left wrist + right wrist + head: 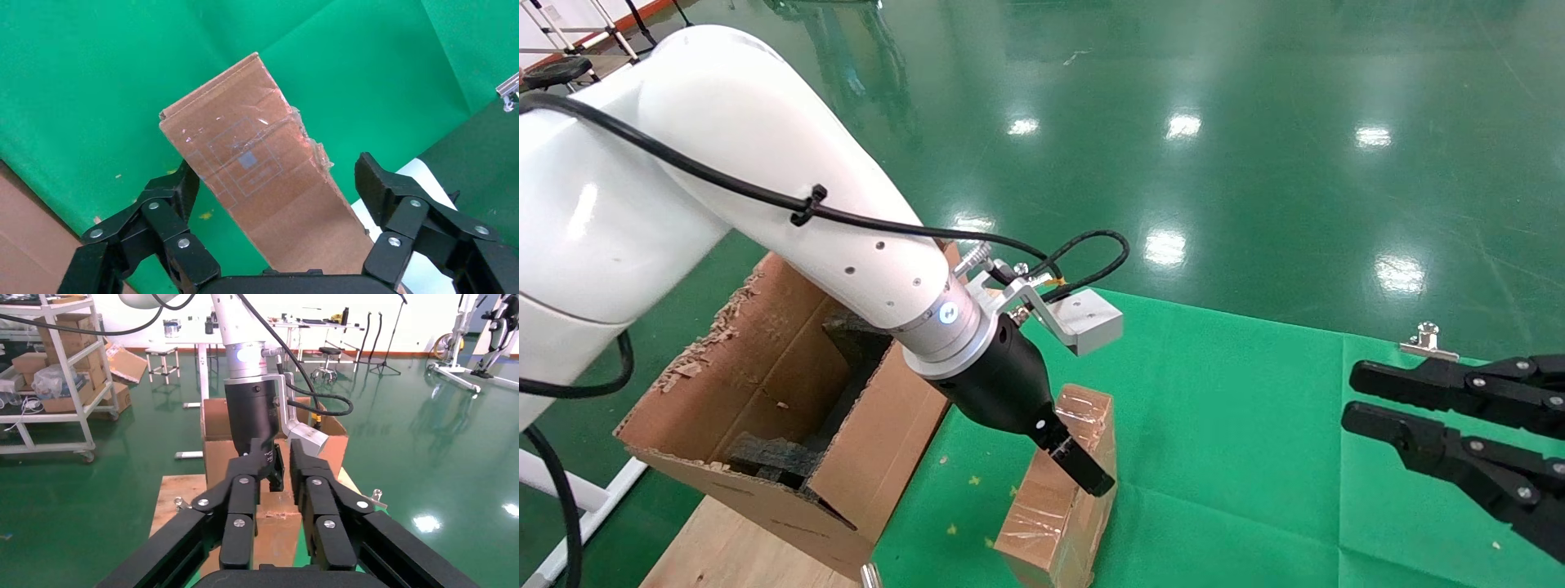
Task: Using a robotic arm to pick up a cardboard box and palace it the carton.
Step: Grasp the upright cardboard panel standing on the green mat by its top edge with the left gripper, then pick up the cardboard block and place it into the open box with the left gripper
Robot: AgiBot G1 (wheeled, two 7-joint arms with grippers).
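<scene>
Am holding left gripper (275,202) still, jaws spread wide, straddling cardboard box (1062,482) to grab it for carton (764,408) at left. Right gripper (1442,425) idling right, slightly parted.

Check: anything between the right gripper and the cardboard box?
Head view: only bare green cloth between right gripper and cardboard box.

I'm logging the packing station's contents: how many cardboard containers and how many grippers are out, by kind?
Small taped cardboard box: 1
Large flapped carton: 1
Grippers: 2, the left gripper open around the small box, the right gripper parked at the right over the green cloth
Total: 4
</scene>
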